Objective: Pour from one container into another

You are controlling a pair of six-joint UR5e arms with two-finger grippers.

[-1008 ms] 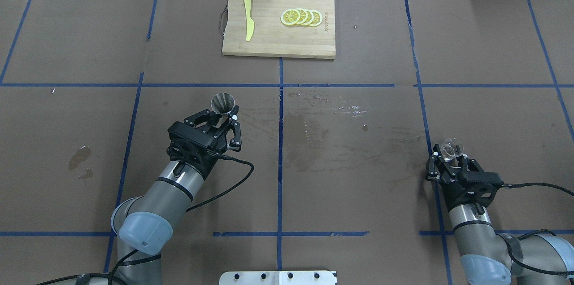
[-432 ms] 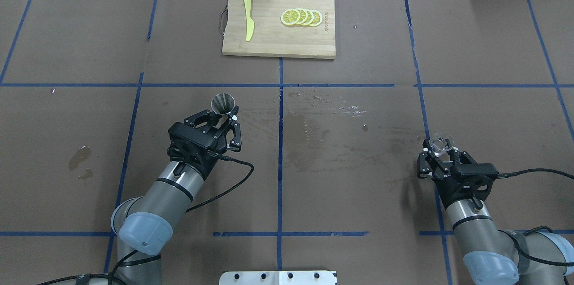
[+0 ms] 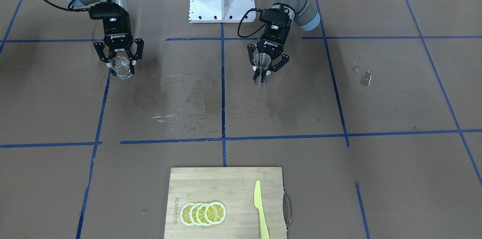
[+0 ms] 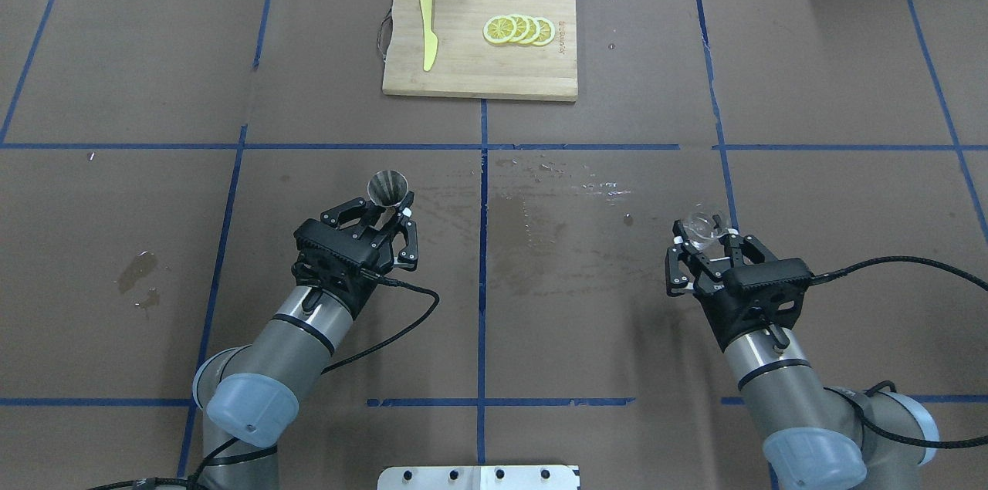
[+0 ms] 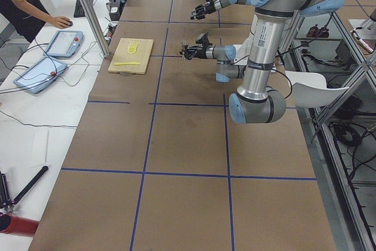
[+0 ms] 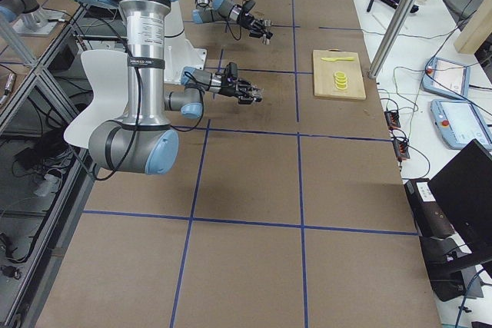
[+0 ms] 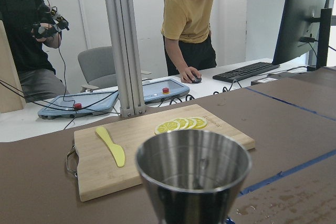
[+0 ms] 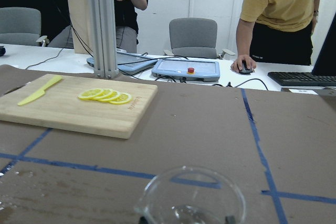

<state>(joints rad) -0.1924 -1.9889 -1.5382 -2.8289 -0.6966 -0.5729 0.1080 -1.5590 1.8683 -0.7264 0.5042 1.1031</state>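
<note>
My left gripper (image 4: pixel 391 207) is shut on the small steel jigger (image 4: pixel 387 186), left of the table's centre line. The jigger (image 7: pixel 193 177) stands upright with its open cone up. Seen from across the table, the jigger (image 3: pixel 261 59) sits between the left gripper's (image 3: pixel 260 76) fingers. On the right side, my right gripper (image 4: pixel 704 232) is shut on the clear glass cup (image 4: pixel 701 220), held upright. The cup (image 8: pixel 191 198) fills the bottom of the right wrist view; its contents are too faint to tell. The cup (image 3: pixel 122 71) and right gripper (image 3: pixel 121 66) show at the front view's left.
A bamboo cutting board (image 4: pixel 478 73) lies at the far middle, with lemon slices (image 4: pixel 519 29) and a yellow knife (image 4: pixel 427 27) on it. Wet streaks (image 4: pixel 571 183) mark the paper between the arms. A dark stain (image 4: pixel 137 270) lies at the left.
The right arm has carried the glass cup forward and to the left, toward the table's middle. The left gripper with the jigger has shifted only slightly.
</note>
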